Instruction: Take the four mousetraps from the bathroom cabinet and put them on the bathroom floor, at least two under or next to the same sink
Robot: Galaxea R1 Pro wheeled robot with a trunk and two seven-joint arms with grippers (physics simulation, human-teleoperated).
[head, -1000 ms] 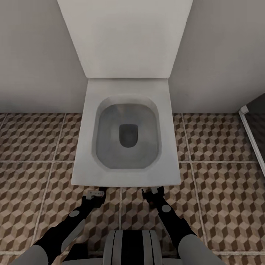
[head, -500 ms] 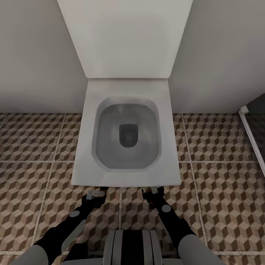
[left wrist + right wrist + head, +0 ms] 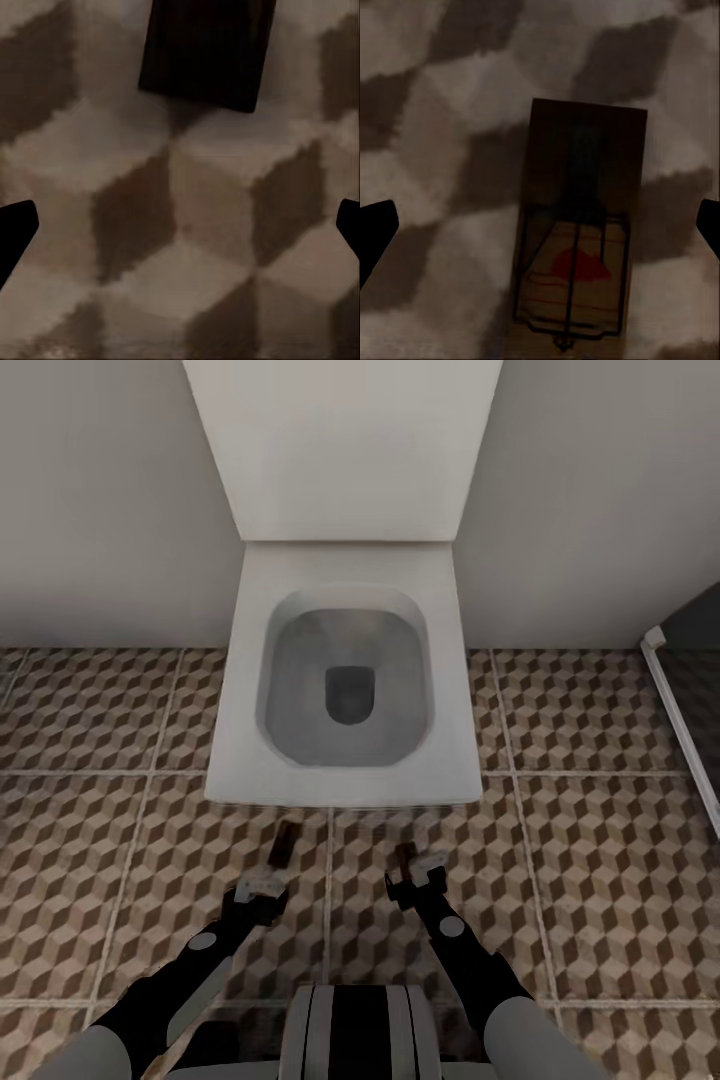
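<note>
Two mousetraps lie flat on the bathroom floor (image 3: 600, 840) in front of the toilet. One mousetrap (image 3: 283, 844) sits just ahead of my left gripper (image 3: 264, 884); its dark end (image 3: 206, 52) shows beyond the open fingertips (image 3: 15, 232) in the left wrist view. The other mousetrap (image 3: 405, 856) lies just ahead of my right gripper (image 3: 417, 874). In the right wrist view this trap (image 3: 577, 255), with wire and red mark up, rests between the spread fingertips (image 3: 376, 225) without touching them. The cabinet and the sink are out of view.
A white square toilet (image 3: 345, 780) with its lid up stands against the wall straight ahead. A dark shower tray with a white edge (image 3: 680, 710) runs along the right. Patterned tiles spread to both sides of the toilet.
The whole view has pulled back from the toilet. The two traps, hidden before, now show on the tiles ahead of both grippers.
</note>
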